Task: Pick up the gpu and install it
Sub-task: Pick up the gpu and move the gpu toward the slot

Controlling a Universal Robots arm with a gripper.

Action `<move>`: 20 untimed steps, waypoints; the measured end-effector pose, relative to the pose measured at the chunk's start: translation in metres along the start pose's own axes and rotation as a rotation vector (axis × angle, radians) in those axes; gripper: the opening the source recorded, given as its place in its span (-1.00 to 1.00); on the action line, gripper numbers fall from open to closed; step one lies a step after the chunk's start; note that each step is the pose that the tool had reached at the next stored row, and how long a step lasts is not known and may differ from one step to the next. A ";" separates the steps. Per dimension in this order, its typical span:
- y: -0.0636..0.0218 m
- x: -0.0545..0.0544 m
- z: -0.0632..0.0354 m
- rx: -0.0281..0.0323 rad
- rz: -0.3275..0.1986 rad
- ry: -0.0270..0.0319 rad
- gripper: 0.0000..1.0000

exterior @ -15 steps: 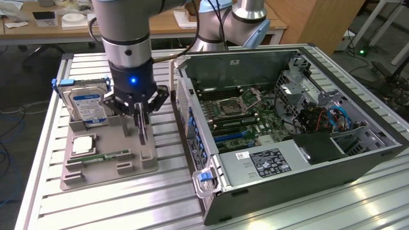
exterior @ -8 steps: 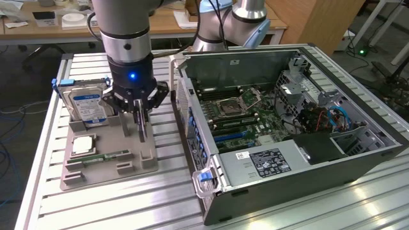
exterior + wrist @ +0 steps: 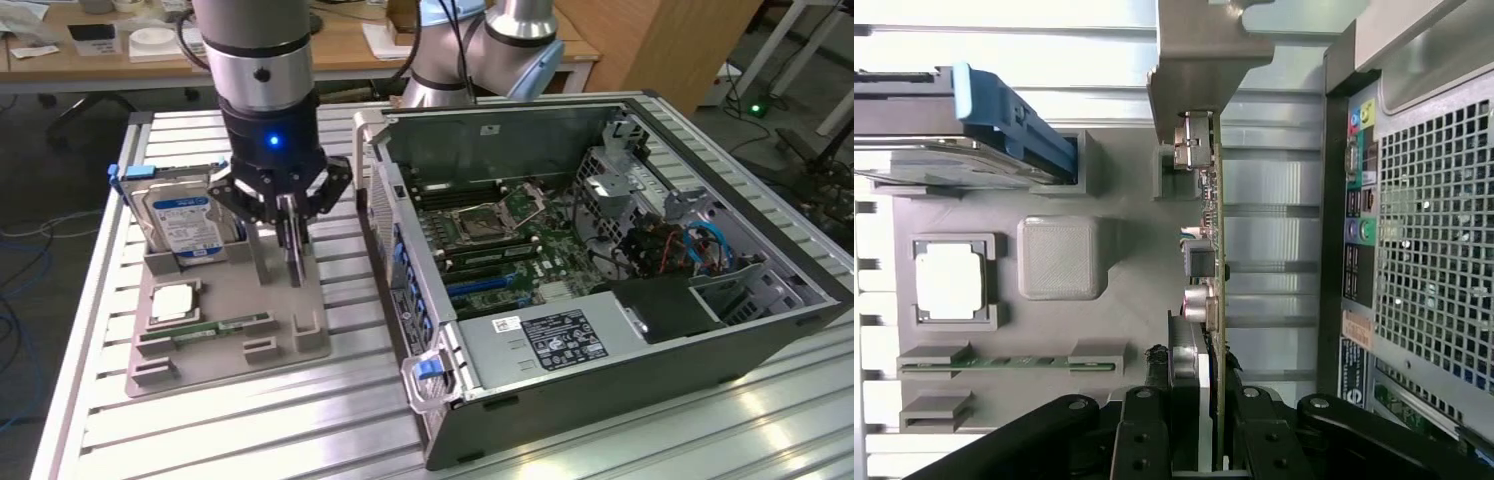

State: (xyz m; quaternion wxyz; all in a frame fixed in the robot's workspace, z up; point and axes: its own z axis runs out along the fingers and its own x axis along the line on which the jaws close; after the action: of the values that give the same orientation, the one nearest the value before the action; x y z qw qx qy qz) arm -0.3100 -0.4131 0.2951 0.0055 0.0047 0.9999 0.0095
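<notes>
A parts tray (image 3: 310,345) lies left of centre in the exterior view, with the computer case (image 3: 534,115) at its right. On the tray the hard drive (image 3: 184,225) stands upper left, with the gpu (image 3: 294,265) held above the tray just right of it, and the memory stick (image 3: 220,327) below.

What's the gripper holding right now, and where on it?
The gpu, held on edge above the gray tray. The gripper clamps both faces at its upper edge, away from the metal bracket.

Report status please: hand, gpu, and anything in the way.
Hand shut on gpu, upright on edge above gray tray. Hard drive beside it, not touching. Open computer case on exterior view's right.
</notes>
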 end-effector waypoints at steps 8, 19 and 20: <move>0.0002 0.000 -0.0121 -0.0001 0.000 0.0001 -0.44; 0.0006 0.000 -0.0331 -0.0003 0.000 0.0001 -0.44; 0.0006 0.000 -0.0357 -0.0003 0.000 0.0001 -0.44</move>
State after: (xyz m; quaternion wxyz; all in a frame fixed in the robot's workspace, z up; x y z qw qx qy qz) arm -0.3100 -0.4131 0.3308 0.0054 0.0047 0.9999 0.0096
